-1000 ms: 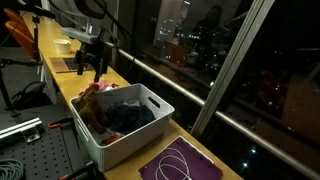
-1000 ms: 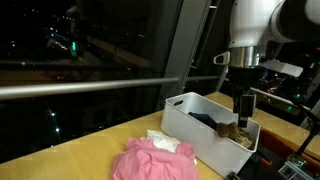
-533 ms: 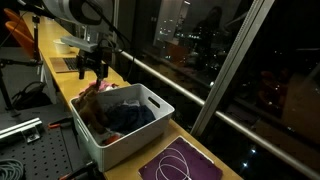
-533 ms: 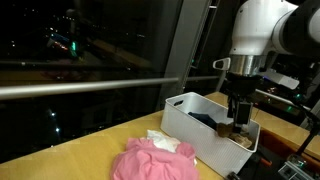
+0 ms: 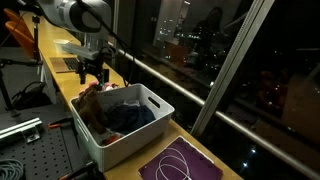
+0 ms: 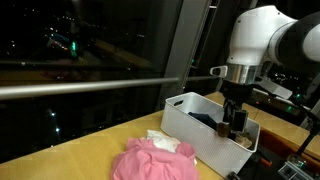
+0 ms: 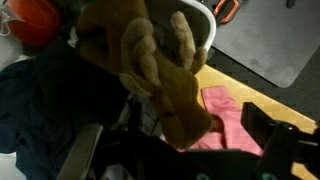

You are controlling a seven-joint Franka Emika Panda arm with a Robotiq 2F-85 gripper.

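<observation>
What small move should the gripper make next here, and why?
Probably lower straight down a little: the gripper hangs open above the white bin, jaws spread wide, with the brown plush toy right beneath it and not yet gripped.

Probably a lab: perforated breadboard bench [image 5: 32, 138], loose cables [image 5: 14, 166], tall night windows [image 5: 190, 40].

The arm [image 6: 256, 38] is glossy white with rounded links, ending in a black, seemingly two-fingered end effector [image 6: 234, 122].
</observation>
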